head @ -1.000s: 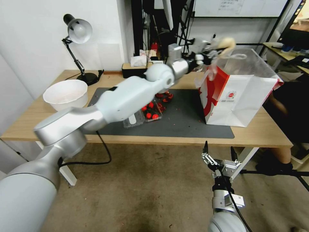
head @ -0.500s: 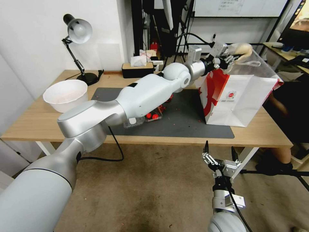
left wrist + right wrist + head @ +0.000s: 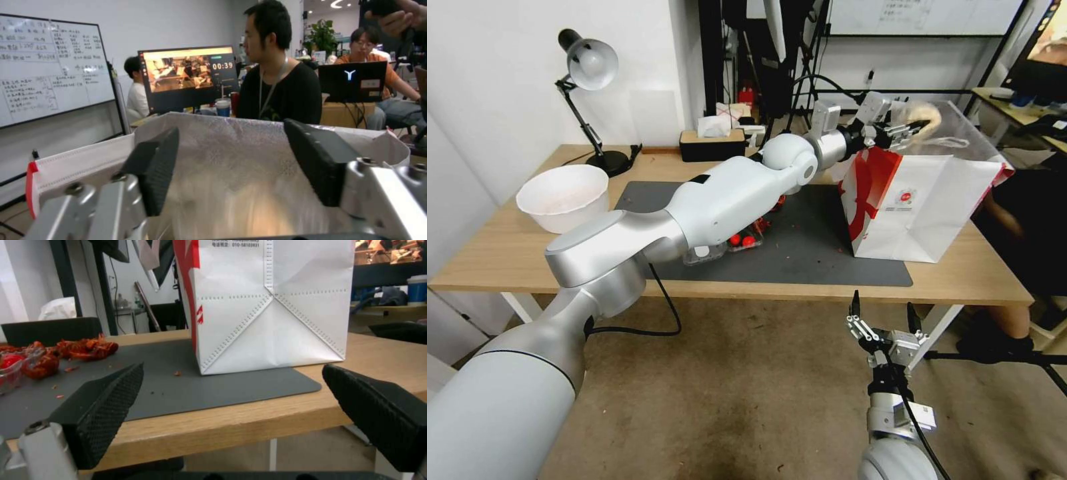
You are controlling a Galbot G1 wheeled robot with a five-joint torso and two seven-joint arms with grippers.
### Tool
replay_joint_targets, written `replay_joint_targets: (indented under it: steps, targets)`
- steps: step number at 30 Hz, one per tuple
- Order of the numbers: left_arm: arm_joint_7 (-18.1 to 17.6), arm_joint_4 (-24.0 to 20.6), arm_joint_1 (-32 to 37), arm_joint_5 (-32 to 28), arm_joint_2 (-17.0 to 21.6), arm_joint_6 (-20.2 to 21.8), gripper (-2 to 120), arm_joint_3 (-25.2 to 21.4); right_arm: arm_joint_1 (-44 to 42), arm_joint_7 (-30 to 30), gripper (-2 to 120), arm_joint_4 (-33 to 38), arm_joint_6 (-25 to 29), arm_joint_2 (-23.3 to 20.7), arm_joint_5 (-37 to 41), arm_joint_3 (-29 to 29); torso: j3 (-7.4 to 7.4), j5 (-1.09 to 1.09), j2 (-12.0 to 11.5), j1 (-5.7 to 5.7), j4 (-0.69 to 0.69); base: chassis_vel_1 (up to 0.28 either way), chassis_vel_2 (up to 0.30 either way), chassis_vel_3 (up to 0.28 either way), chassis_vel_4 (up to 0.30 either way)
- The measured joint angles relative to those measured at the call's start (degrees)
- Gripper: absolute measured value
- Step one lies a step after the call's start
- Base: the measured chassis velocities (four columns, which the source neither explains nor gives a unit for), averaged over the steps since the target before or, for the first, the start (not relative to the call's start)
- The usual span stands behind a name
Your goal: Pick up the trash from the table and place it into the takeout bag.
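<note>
The white takeout bag [image 3: 924,207] with red sides stands on the right end of the dark mat [image 3: 814,257] on the table [image 3: 487,257]. My left gripper [image 3: 902,130] hovers over its mouth, open. A beige piece of trash [image 3: 926,112] shows as a blur just past the fingertips; in the left wrist view this beige blur [image 3: 231,206] lies between and below the fingers [image 3: 155,166], against the foil lining [image 3: 231,150]. Red food scraps [image 3: 764,200] and a clear tray of red pieces [image 3: 737,239] lie mid-mat. My right gripper [image 3: 881,303] waits open below the table's front edge.
A white bowl [image 3: 564,193] sits at the table's left, with a desk lamp [image 3: 590,67] behind it. A black tissue box [image 3: 714,143] stands at the back edge. A cable [image 3: 647,320] hangs from my left arm. The right wrist view faces the bag's side [image 3: 271,306] and the scraps [image 3: 84,346].
My left arm swung right and carried the beige piece over the bag's mouth. Its fingers have opened, and the piece now blurs just past them. The right arm has not moved.
</note>
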Motion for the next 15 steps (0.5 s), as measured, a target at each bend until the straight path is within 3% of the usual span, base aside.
replay_joint_targets:
  steps: [7, 15]
  targets:
    - [-0.73, -0.81, 0.02, 0.00, 0.38, 0.01, 92, -1.34, -0.04, 0.05, 100, 0.23, 0.00, 0.00, 0.01, 0.05, 0.00, 0.00, 0.00, 0.00, -0.01, 0.000, 0.000, 0.000, 0.000]
    - [-1.58, -3.38, 0.84, -0.15, 3.68, 0.01, 100, -4.35, 0.11, 0.03, 100, 0.24, -0.11, 0.11, 0.00, -0.02, 0.00, 0.00, 0.00, 0.00, -0.02, 0.000, 0.000, 0.000, 0.000]
